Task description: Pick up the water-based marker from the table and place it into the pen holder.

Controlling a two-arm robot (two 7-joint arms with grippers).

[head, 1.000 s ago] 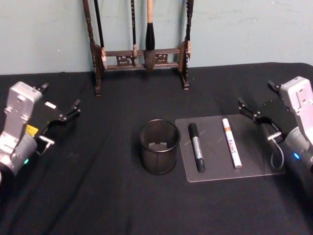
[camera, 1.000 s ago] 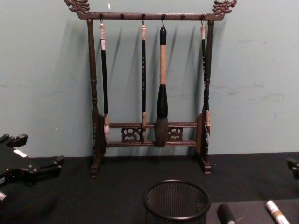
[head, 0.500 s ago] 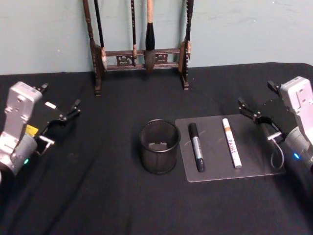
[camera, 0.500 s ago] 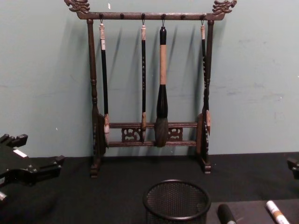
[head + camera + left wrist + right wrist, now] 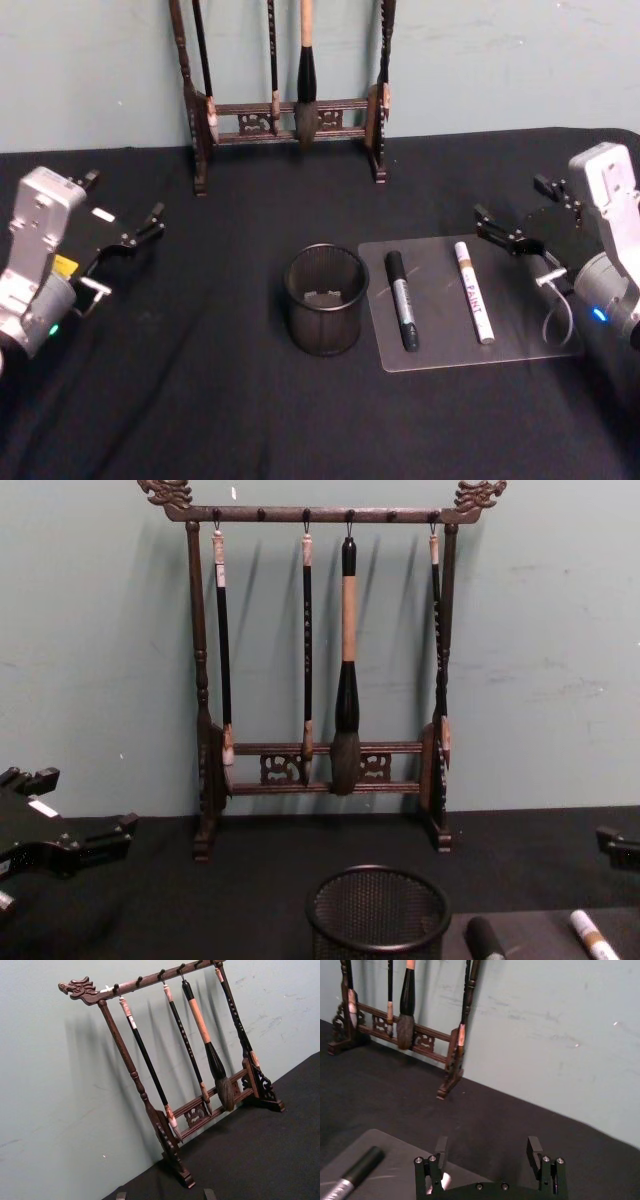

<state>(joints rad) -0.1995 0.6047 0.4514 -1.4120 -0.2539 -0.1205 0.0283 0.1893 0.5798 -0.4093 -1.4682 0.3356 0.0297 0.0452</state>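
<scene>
Two markers lie side by side on a clear mat [image 5: 530,330]: a black and silver marker [image 5: 402,299] and a white marker [image 5: 473,305] printed PAINT. I cannot tell which one is the water-based marker. The pen holder [image 5: 325,300], a round black mesh cup, stands just left of the mat, and its rim [image 5: 378,908] shows in the chest view. My right gripper [image 5: 507,197] hovers open over the mat's far right corner, apart from both markers; in the right wrist view its fingers [image 5: 441,1145] are spread above the mat. My left gripper [image 5: 126,194] rests open at the far left.
A tall dark wooden brush rack [image 5: 290,110] with several hanging brushes stands at the back against the wall, behind the cup. A black cloth [image 5: 200,400] covers the table, with open room in front and between the cup and the left arm.
My right gripper has moved left and a little down, its fingers now reaching over the mat's far right corner. The left arm, markers and cup have not moved.
</scene>
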